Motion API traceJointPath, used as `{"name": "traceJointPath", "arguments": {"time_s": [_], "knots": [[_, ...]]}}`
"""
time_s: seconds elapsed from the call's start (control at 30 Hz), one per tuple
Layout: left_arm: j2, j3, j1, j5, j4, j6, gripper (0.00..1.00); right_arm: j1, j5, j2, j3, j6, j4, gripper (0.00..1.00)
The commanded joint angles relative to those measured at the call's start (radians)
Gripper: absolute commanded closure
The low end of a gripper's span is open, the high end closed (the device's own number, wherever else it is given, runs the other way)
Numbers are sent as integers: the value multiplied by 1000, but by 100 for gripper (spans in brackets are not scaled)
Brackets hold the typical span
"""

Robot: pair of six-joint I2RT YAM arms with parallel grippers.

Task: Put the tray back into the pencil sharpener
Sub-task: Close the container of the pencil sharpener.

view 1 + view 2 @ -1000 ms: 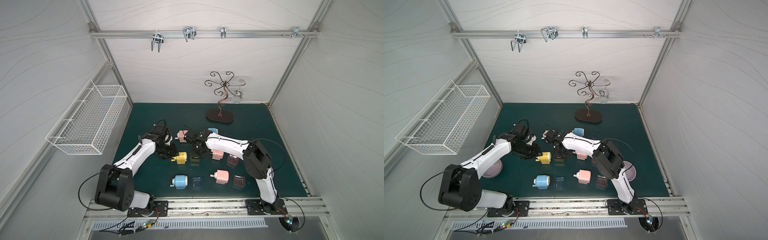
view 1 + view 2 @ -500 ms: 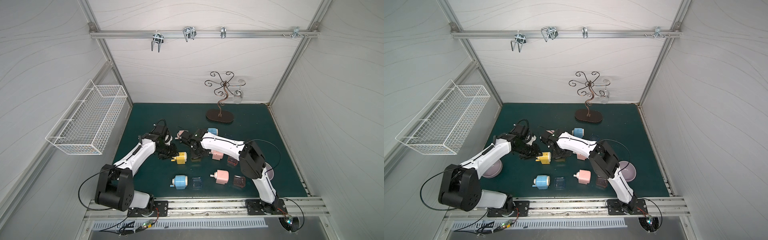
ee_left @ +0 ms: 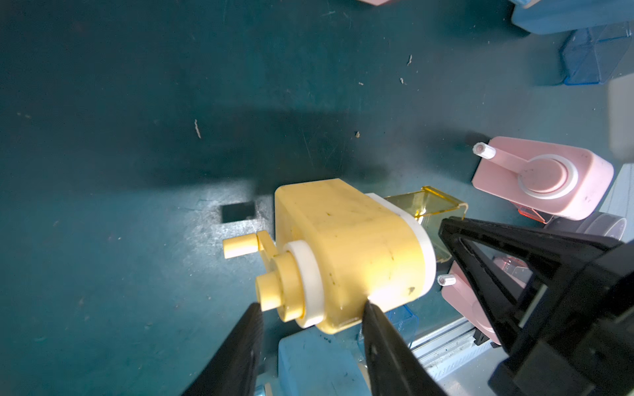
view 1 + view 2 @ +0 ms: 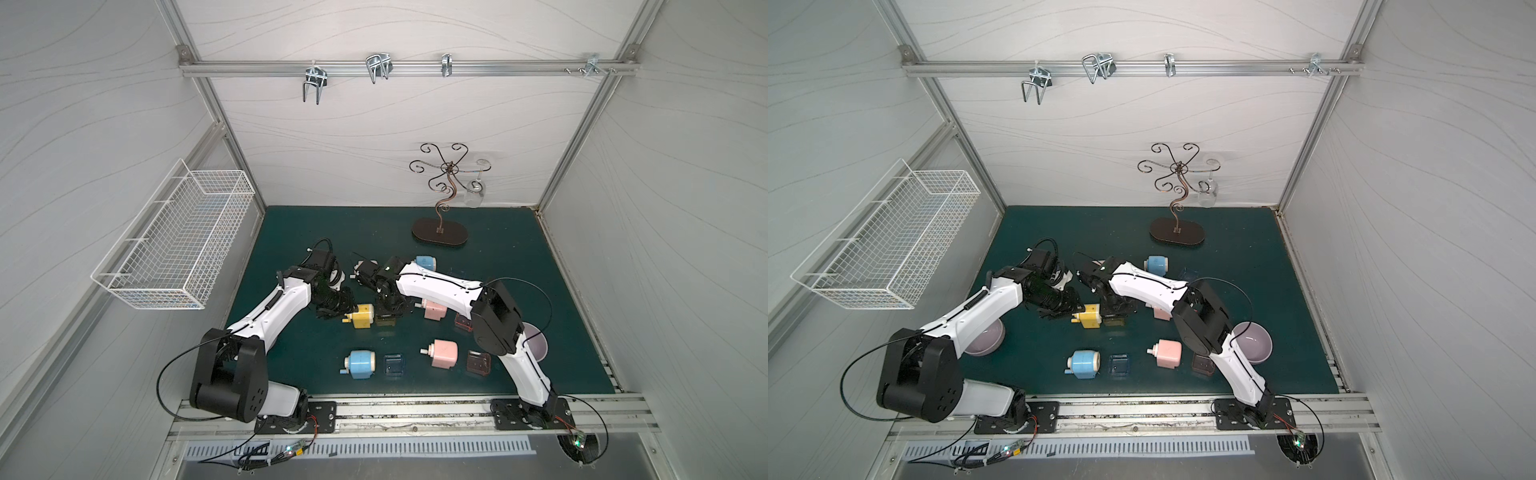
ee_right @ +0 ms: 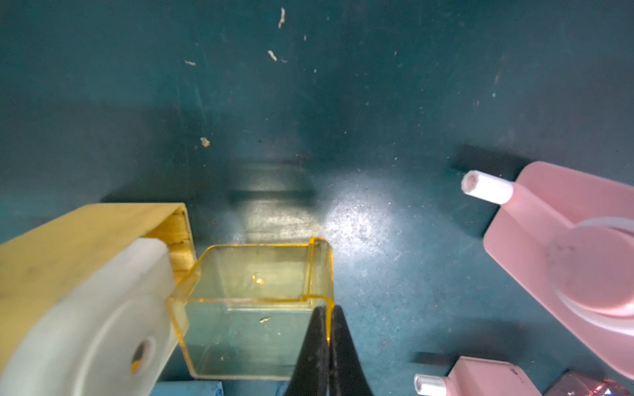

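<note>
The yellow pencil sharpener (image 4: 362, 316) is seen near the middle of the green surface (image 4: 519, 266), its crank end clasped between the fingers of the left gripper (image 3: 310, 307). The clear yellow tray (image 5: 247, 284) is held at the sharpener's open end, most of it outside, its outer wall pinched by the closed right gripper (image 5: 330, 310).

pink sharpener (image 5: 566, 260) cropped (frame edge), yellow sharpener (image 5: 85, 291) blurred
</note>
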State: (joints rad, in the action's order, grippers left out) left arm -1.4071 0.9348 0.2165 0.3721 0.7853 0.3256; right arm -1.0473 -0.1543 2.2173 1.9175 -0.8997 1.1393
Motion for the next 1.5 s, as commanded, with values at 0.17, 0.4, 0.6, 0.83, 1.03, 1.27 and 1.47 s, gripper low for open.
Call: {"name": "traceJointPath", "arguments": {"time_s": [0.17, 0.4, 0.6, 0.83, 1.03, 1.27, 1.47], "knots": [[-39, -5, 3, -13, 12, -17, 50, 7, 32, 61, 46, -25, 48, 100], [-41, -7, 3, -16, 14, -16, 50, 18, 39, 85, 54, -31, 47, 100], [-44, -5, 3, -16, 14, -16, 50, 23, 43, 89, 57, -31, 35, 100], [-46, -5, 4, -16, 14, -15, 50, 23, 56, 111, 76, -27, 31, 100], [-47, -5, 4, -16, 14, -17, 50, 21, 64, 125, 93, -20, 31, 100], [-50, -7, 4, -13, 15, -17, 50, 21, 69, 127, 106, -3, 28, 100], [-52, -8, 4, -13, 14, -17, 50, 18, 72, 119, 106, 11, 20, 100]]}}
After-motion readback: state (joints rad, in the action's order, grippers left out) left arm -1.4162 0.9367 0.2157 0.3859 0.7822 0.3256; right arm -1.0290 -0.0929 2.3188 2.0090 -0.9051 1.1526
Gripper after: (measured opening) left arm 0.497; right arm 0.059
